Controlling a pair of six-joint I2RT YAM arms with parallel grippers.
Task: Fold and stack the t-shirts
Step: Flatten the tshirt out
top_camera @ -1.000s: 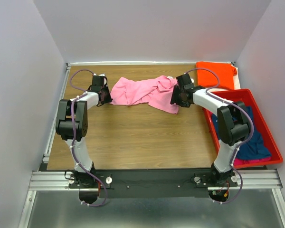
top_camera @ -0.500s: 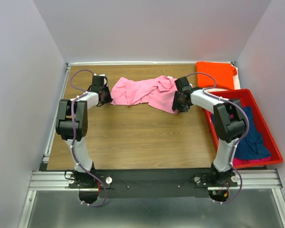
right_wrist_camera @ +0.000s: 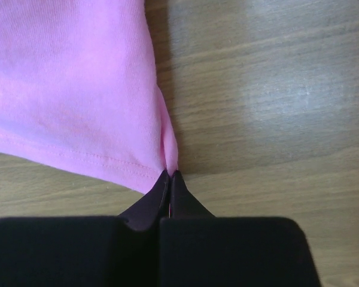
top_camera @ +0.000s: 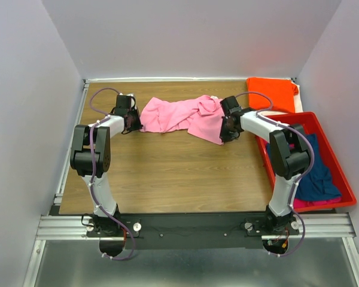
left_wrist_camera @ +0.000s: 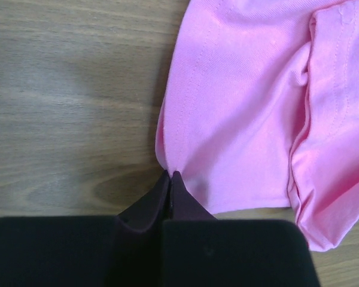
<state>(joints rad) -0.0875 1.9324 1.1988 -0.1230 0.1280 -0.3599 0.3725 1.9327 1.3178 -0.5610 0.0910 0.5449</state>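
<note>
My left gripper (left_wrist_camera: pixel 169 175) is pinched tight on one corner of the pink tee (top_camera: pixel 179 115). My right gripper (right_wrist_camera: pixel 169 174) pinches the other end. It lies bunched on the table (top_camera: pixel 167 170).

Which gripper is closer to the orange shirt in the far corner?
Right. The right gripper pinches the pink shirt at the end nearest the orange shirt; the left gripper holds its opposite end, much farther away.

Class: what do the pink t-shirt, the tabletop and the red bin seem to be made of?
The pink t-shirt: soft matte knit, probably cotton; fine ribs, stitched seams, folds. The tabletop: wood-grain, possibly laminate; faint sheen. The red bin: likely rigid plastic; straight, smooth rim.
</note>
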